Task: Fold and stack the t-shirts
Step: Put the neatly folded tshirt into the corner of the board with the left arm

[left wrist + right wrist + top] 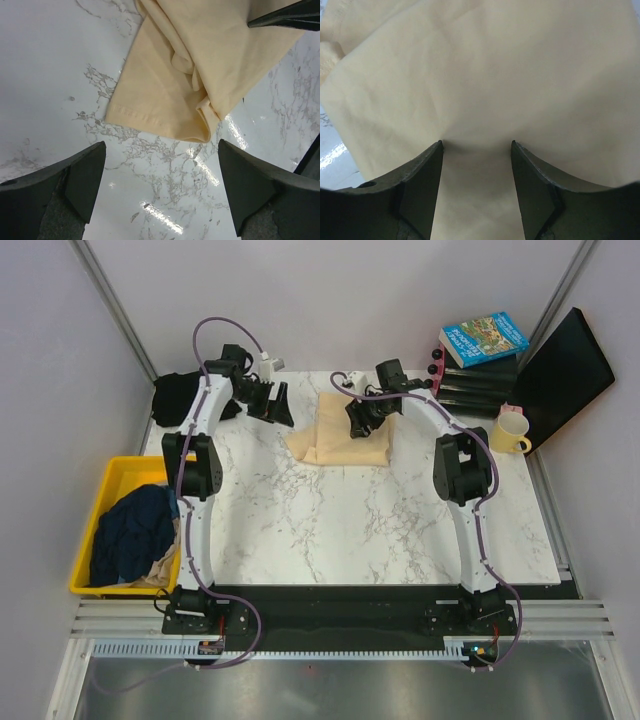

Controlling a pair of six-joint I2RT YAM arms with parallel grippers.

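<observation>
A pale cream-yellow t-shirt (340, 430) lies folded on the marble table (330, 520) at the back middle. My right gripper (362, 420) is down on it. In the right wrist view its fingertips (440, 145) press into the cream cloth (485, 75) with the jaws apart (476, 145) and no fold pinched between them. My left gripper (270, 400) hangs wide open (161, 150) over bare marble, just short of the shirt's hemmed corner (165, 107). A black t-shirt (175, 395) sits bunched at the back left corner. A dark navy one (135, 530) lies in the yellow bin (90, 530).
The yellow bin stands off the table's left edge with some pale cloth under the navy shirt. At the back right are stacked books (483, 338), black boxes (480, 385), a leaning black board (565, 370) and a yellow mug (510, 430).
</observation>
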